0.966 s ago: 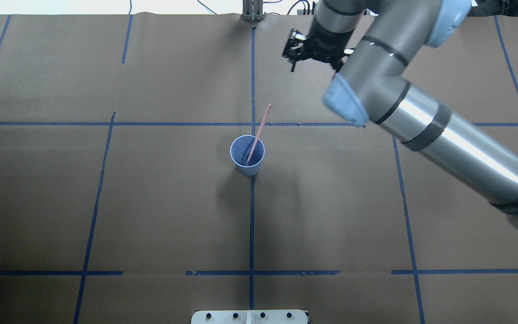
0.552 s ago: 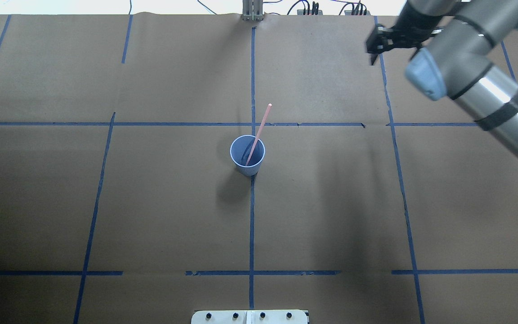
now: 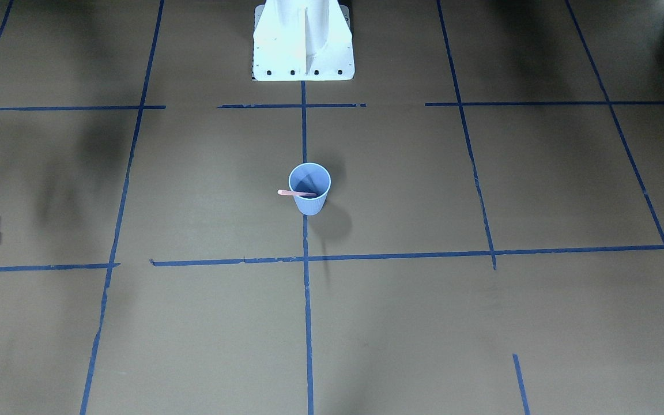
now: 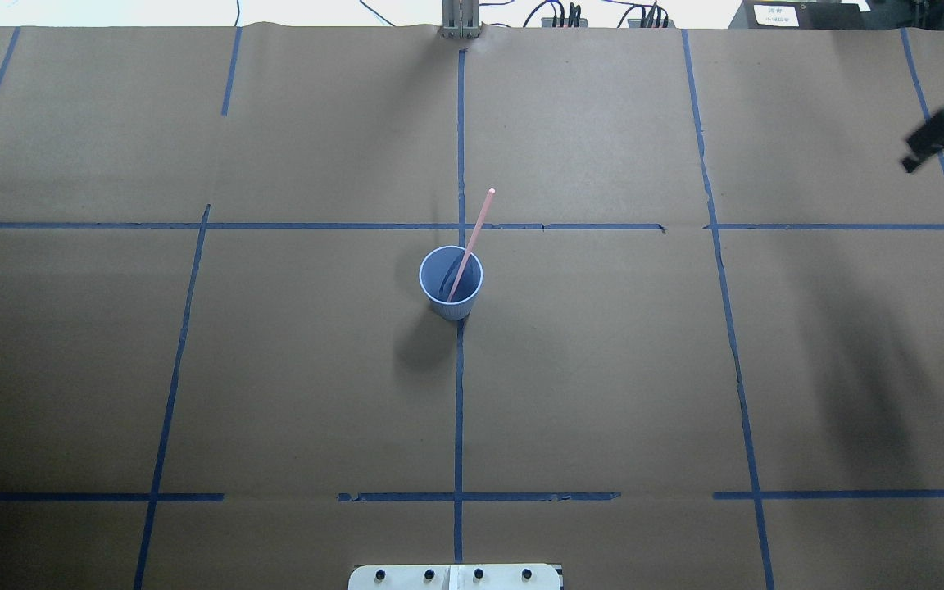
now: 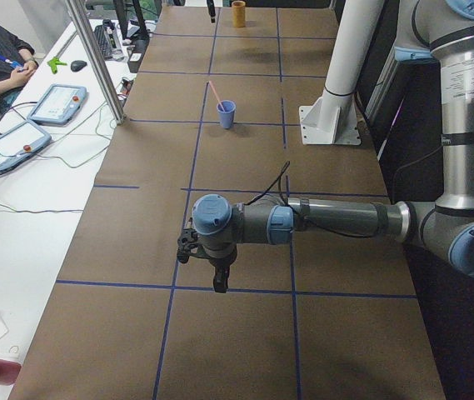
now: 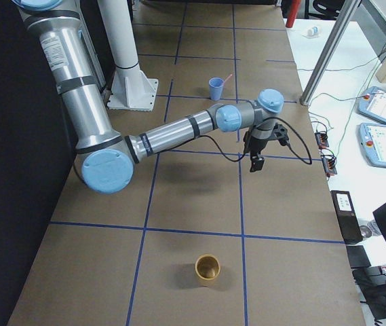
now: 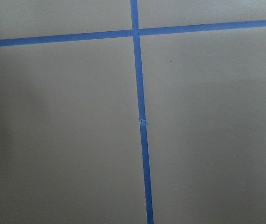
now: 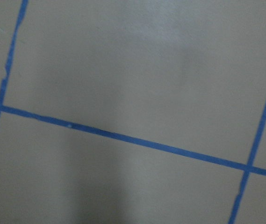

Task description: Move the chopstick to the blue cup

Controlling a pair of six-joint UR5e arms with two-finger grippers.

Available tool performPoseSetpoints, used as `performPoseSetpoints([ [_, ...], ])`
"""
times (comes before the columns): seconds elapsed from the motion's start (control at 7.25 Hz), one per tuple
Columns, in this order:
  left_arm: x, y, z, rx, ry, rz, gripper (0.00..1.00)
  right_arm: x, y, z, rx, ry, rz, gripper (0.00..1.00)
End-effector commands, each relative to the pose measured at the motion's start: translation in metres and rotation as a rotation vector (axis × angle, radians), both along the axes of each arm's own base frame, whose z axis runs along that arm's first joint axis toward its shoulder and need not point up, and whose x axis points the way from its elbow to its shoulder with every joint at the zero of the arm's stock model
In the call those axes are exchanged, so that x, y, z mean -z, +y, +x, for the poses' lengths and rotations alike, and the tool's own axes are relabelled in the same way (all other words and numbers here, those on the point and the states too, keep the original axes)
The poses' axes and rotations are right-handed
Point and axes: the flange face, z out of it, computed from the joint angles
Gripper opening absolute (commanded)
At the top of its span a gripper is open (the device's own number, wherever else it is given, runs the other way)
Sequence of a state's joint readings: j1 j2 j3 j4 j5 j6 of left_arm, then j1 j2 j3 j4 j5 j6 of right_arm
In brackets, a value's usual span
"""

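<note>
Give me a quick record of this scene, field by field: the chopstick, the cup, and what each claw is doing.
chopstick: pink, tilted inside the blue cup, upper end sticking out past the rim
blue cup: upright, near the middle of the table
right claw: away from the cup, nothing seen in it; open or shut unclear
left claw: far from the cup, nothing seen in it; open or shut unclear
tan cup: upright near the robot's right end of the table
task status: chopstick is in the cup
</note>
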State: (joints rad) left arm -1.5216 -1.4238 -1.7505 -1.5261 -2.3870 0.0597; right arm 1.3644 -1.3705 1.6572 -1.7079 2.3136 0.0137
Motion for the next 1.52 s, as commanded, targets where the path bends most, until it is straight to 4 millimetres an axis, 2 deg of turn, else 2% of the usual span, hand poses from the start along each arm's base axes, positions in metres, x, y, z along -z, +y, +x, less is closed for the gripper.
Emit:
performPoseSetpoints([
  [0.0, -0.001, 0.0, 0.0, 0.0, 0.0, -0.002, 1.0, -0.076, 0.084, 0.085, -0.032, -0.009, -0.041, 1.0],
  [0.14, 0.0, 0.0, 0.0, 0.0, 0.0, 0.0, 1.0, -0.095, 0.116, 0.095, -0.057, -0.002, -0.088, 1.0],
  [0.28, -0.002, 0.0, 0.001, -0.002, 0.0, -0.003, 1.0, -0.106, 0.133, 0.105, -0.078, -0.002, -0.114, 1.0],
  [0.41, 0.0, -0.002, 0.001, -0.002, 0.0, 0.001, 1.0, -0.117, 0.149, 0.107, -0.082, 0.004, -0.14, 1.0],
  [0.69, 0.002, -0.002, 0.001, -0.001, 0.0, 0.005, 1.0, -0.124, 0.159, 0.108, -0.084, 0.011, -0.117, 1.0],
  [1.38, 0.002, -0.001, 0.0, 0.001, 0.0, 0.003, 1.0, -0.122, 0.157, 0.107, -0.113, 0.009, -0.137, 1.0],
])
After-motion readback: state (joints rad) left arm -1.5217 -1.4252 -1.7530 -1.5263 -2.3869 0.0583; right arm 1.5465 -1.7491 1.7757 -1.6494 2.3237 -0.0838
